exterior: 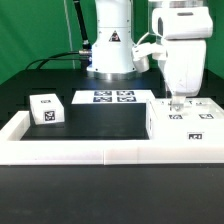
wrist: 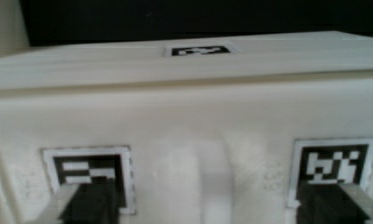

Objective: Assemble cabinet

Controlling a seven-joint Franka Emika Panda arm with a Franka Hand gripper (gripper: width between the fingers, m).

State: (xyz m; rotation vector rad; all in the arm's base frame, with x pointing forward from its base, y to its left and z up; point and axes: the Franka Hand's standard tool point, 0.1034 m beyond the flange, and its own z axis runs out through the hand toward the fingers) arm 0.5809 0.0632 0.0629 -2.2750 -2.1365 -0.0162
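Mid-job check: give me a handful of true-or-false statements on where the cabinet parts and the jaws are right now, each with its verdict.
1. The small block sits on the exterior view's left, far from the jaws. True.
2. The marker board lies on top of the cabinet body. False: it lies flat on the table near the arm's base.
3. The jaws hang directly over the cabinet body on the exterior view's right. True.
4. The jaws are clamped on the small block. False: in the wrist view they stand wide apart over the body, and the block lies alone.
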